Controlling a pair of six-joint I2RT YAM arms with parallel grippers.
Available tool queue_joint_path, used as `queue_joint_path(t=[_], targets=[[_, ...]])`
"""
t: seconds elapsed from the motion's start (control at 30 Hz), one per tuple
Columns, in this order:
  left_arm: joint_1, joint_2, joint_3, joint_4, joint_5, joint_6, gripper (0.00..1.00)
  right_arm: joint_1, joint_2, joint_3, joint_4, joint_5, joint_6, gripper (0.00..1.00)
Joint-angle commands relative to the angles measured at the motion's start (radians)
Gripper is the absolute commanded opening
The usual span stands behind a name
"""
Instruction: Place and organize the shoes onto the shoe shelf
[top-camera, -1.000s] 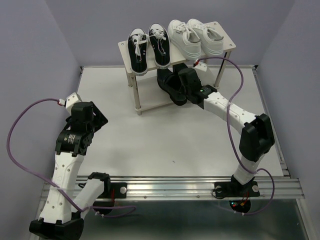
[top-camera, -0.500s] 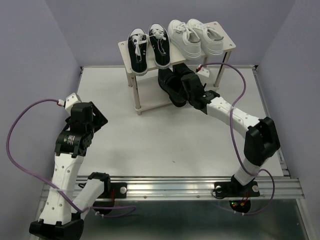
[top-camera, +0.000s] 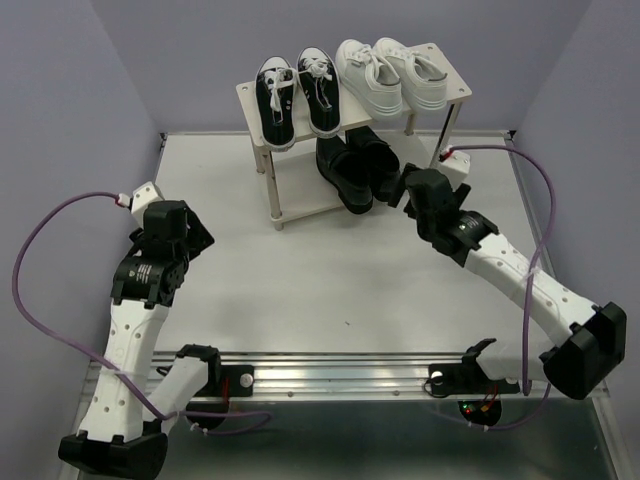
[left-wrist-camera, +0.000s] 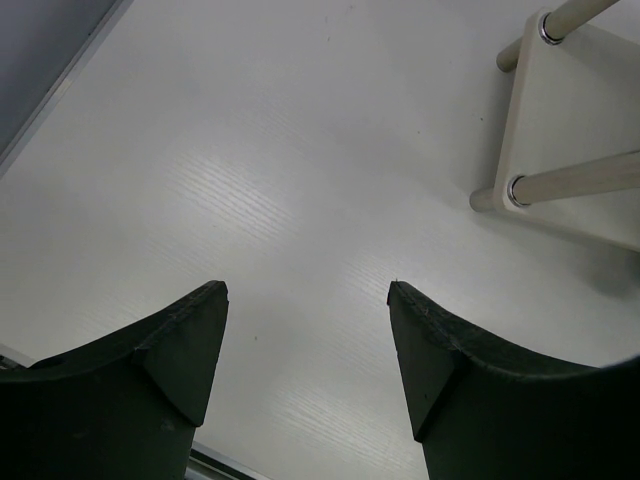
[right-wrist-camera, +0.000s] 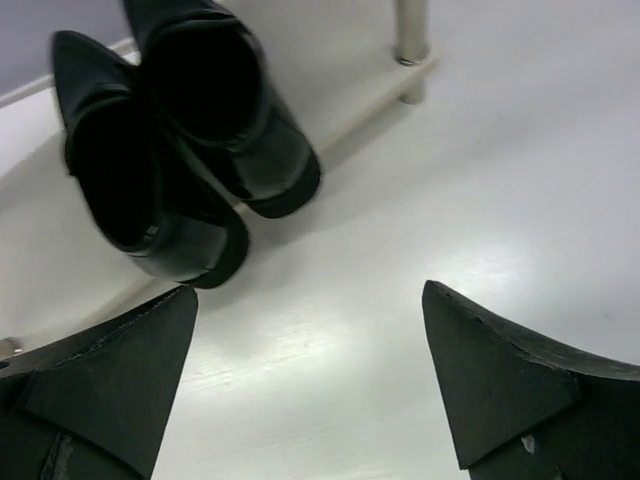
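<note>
The shoe shelf (top-camera: 250, 92) stands at the back of the table. Its top board carries two black canvas sneakers (top-camera: 278, 105) on the left and two white sneakers (top-camera: 370, 75) on the right. Both glossy black loafers (top-camera: 342, 172) sit side by side on the lower board, heels toward me. In the right wrist view these loafers (right-wrist-camera: 135, 175) lie just beyond my open right gripper (right-wrist-camera: 310, 300), which holds nothing. That right gripper (top-camera: 404, 190) hovers just right of the loafers. My left gripper (top-camera: 192, 240) hangs open over bare table at the left, empty (left-wrist-camera: 308, 290).
The shelf's front left corner and its metal legs (left-wrist-camera: 560, 185) show at the upper right of the left wrist view. A shelf leg (right-wrist-camera: 410, 45) stands beyond the right gripper. Purple cables loop beside both arms. Walls close in the table's left, back and right.
My right gripper opened, let go of the right loafer on the lower board, and drew back to the right and toward the near edge. The left arm stayed put.
</note>
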Motion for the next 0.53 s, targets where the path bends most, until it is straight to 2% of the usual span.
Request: queue_joint_path(t=[0.0,0.2,0.3,0.5], targets=[[-0.003,0.042,0.077,0.052,-0.023,0.045,0.76,-0.004,-0.1,-0.067,-0.248,0.19,0.099,1.0],[-0.001,0.093,0.127,0.078,-0.018,0.068,0.76,-0.004,-0.162,-0.199,-0.498,0.2,0.306,1.0],[-0.003,0.102,0.143,0.087,-0.02,0.073,0.76,-0.004,-0.186,-0.253,-0.546,0.151,0.388,1.0],[-0.003,0.088,0.13,0.09,-0.02,0.069,0.76,-0.004,-0.254,-0.308,-0.554,0.117,0.434,1.0]])
